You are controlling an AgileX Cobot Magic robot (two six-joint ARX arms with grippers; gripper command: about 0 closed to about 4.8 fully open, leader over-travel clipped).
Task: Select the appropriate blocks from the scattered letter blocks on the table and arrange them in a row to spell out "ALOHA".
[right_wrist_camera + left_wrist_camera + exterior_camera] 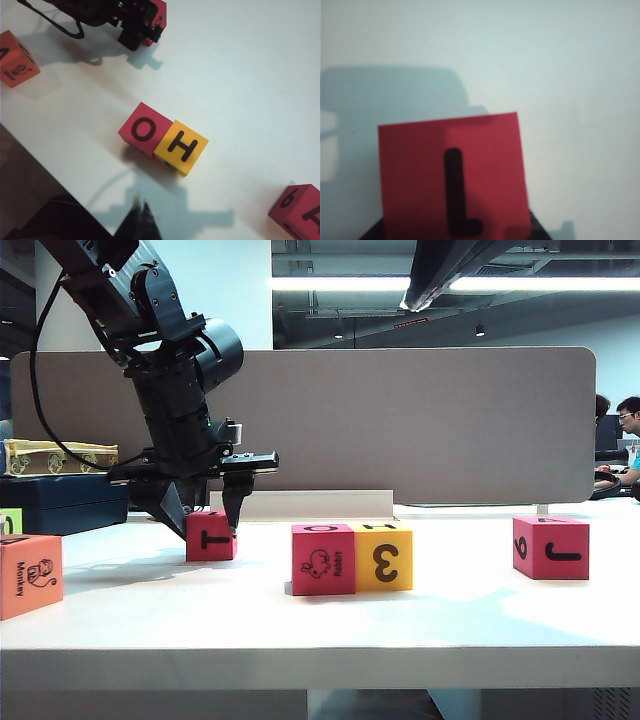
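My left gripper (207, 523) straddles the pink-red L block (211, 536) on the white table (430, 610), fingers down either side, pressing it. My right gripper (141, 216) hangs shut above the touching pink-red O block (144, 129) and yellow H block (181, 147).

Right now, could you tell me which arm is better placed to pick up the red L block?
Left. The left gripper already straddles the red L block, while the right gripper hangs shut near the O block and H block.
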